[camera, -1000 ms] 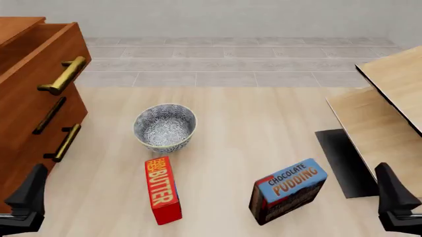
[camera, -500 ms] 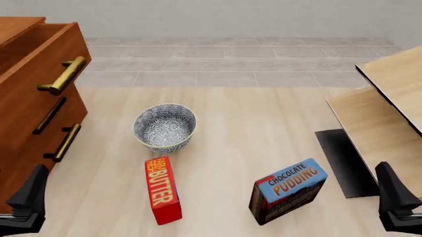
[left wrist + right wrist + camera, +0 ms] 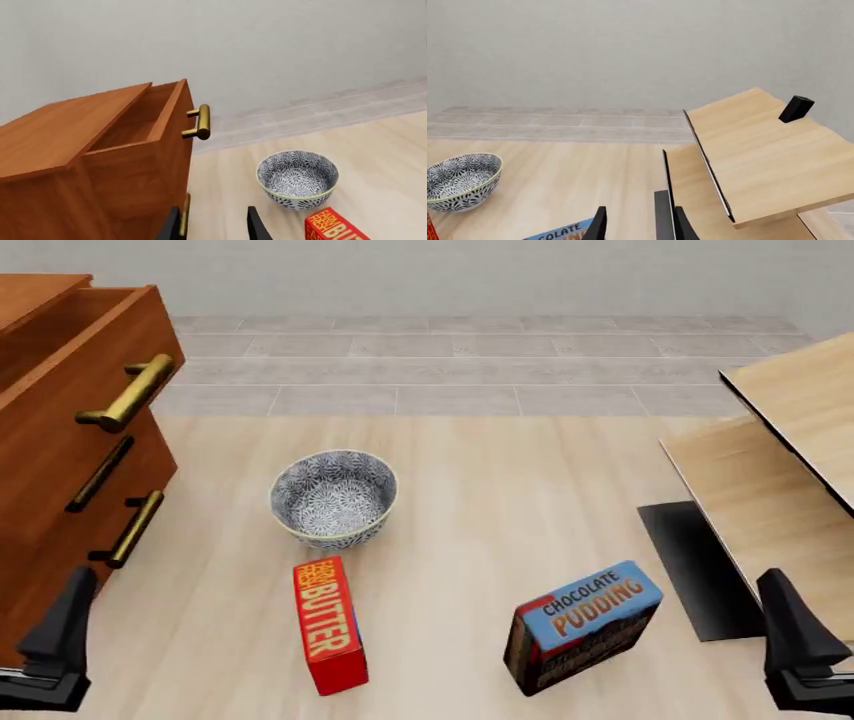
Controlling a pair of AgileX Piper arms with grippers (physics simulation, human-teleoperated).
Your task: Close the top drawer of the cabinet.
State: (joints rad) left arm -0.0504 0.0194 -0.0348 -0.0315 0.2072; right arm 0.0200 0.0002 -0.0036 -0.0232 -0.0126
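Note:
The cabinet (image 3: 38,565) stands at the left edge of the table, reddish-brown, with three stacked drawers. The top drawer (image 3: 94,355) is pulled out toward the table's middle, its brass bar handle (image 3: 127,392) facing right. In the left wrist view the top drawer (image 3: 175,150) shows its hollow inside, with the handle (image 3: 200,122) beyond it. My left gripper (image 3: 60,635) hovers near the front left corner, below the cabinet's lowest drawer, open and holding nothing (image 3: 213,227). My right gripper (image 3: 798,645) sits at the front right, open and holding nothing (image 3: 639,227).
A blue patterned bowl (image 3: 334,498) sits mid-table, right of the cabinet. A red butter box (image 3: 330,625) and a chocolate pudding box (image 3: 583,625) lie nearer the front. Pale wooden boards (image 3: 787,470) on a black base (image 3: 691,565) rise along the right side.

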